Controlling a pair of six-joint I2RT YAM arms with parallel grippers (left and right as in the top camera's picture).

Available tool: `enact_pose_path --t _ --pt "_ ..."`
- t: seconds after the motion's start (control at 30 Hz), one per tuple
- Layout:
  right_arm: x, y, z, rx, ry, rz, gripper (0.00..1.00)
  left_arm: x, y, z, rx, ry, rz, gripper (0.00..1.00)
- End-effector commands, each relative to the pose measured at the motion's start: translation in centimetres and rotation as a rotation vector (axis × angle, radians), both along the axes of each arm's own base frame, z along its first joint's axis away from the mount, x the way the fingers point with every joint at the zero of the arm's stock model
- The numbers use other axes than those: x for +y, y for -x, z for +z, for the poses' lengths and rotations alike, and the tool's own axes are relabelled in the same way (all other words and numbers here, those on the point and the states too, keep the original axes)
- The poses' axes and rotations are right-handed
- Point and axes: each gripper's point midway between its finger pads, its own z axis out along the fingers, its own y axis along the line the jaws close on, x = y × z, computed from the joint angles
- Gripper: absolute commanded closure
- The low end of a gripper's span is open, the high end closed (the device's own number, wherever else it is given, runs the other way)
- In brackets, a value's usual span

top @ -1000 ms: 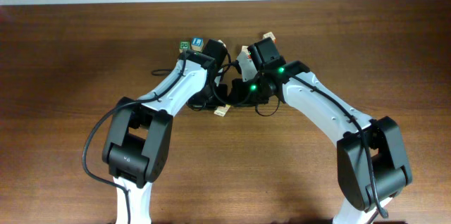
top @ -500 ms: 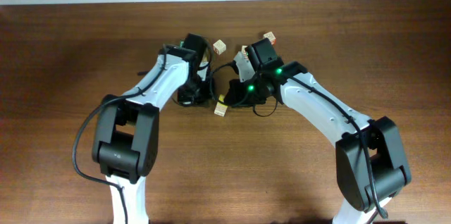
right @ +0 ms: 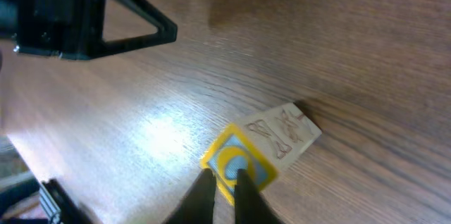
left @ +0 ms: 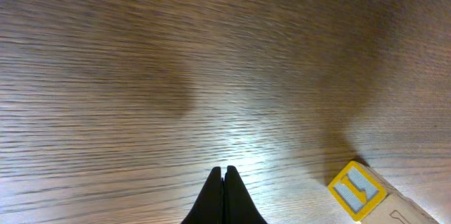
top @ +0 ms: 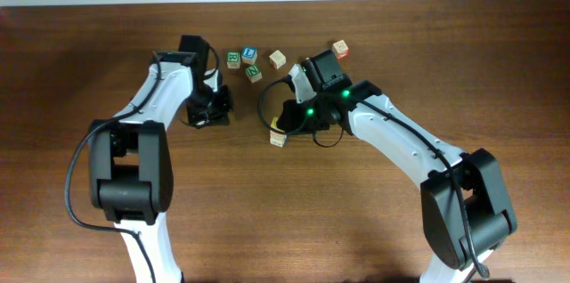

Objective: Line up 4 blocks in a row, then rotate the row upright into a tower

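Where the two arms converge over the table [top: 463,60], toward its far edge and about mid-width, seven cubes are in view.

Left gripper [left: 224,176]: jaws pressed fully together with nothing between them, tips over bare wood. It stands to the left of the cluster, apart from every cube.

Right gripper [right: 224,177]: fingers parted by a narrow slit only, nothing held in the slit. The tips lie at the near edge of the yellow block [right: 243,162]; contact cannot be told.

Yellow block: resting on top of another cube, both nearer the front edge than the other cubes. One yellow-framed face is turned to the right wrist camera, and next to it is a pale face with a reddish line drawing. In the left wrist view the same block shows at lower right, well apart from that gripper.

Group by the far edge, left to right:
- green-framed block [top: 233,58]
- blue-faced cube [top: 249,53], just beside the green-framed block
- cream block [top: 278,59], apart to the right
- red-lettered cube [top: 340,48], further right, beyond the right arm's wrist

A green-lettered block [top: 254,73] sits just in front of the blue-faced cube.
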Motion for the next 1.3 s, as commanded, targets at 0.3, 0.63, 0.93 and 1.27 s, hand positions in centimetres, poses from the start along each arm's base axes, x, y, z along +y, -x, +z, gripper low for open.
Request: enact_pose_path --t 0.3,0.63,0.93,1.27 --pt "0.7 -1.3 3.3 -0.036 0.011 0.005 0.7 0.7 -0.7 0.6 -0.024 0.009 0.001 1.0" --pt "-1.7 -2.5 16.2 -0.225 0.1 0.018 0.55 1.8 -2.3 16.7 -0.463 -0.07 -0.148 1.0" --pt "-12.5 3.3 31.0 -0.564 0.306 -0.228 0.2 4.6 5.9 34.1 -0.95 -0.277 -0.244 0.01" --pt "-18.6 12.0 35.9 -0.674 0.302 -0.307 0.02 4.6 6.5 34.6 -0.962 -0.277 -0.243 0.01"
